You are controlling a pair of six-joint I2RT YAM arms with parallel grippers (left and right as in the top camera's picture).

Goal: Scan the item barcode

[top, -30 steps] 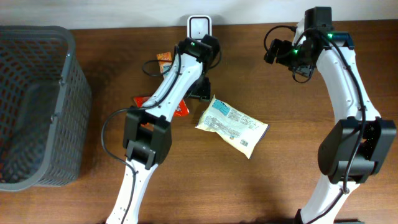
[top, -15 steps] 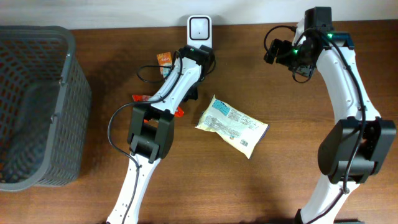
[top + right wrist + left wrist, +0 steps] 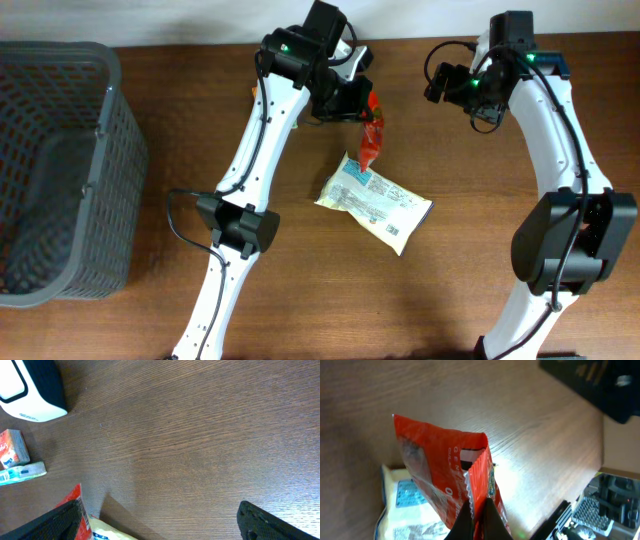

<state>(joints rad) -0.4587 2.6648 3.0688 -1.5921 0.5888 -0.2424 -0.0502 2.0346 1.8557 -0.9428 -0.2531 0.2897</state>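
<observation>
The counter (image 3: 470,300) has open wood along its front, the basket (image 3: 118,180) takes its left edge, a pale packet (image 3: 372,203) lies flat mid-counter, and above that packet's back edge the red packet (image 3: 440,475) hangs by its crimped edge, pinched in the left end effector (image 3: 476,516), while the right end effector (image 3: 162,522) hovers back right, jaws spread wide, holding nothing.

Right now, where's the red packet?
Overhead view, top centre: the red packet hangs pinched in the jaws of the left gripper, directly above the far edge of the pale snack bag lying on the table.
</observation>
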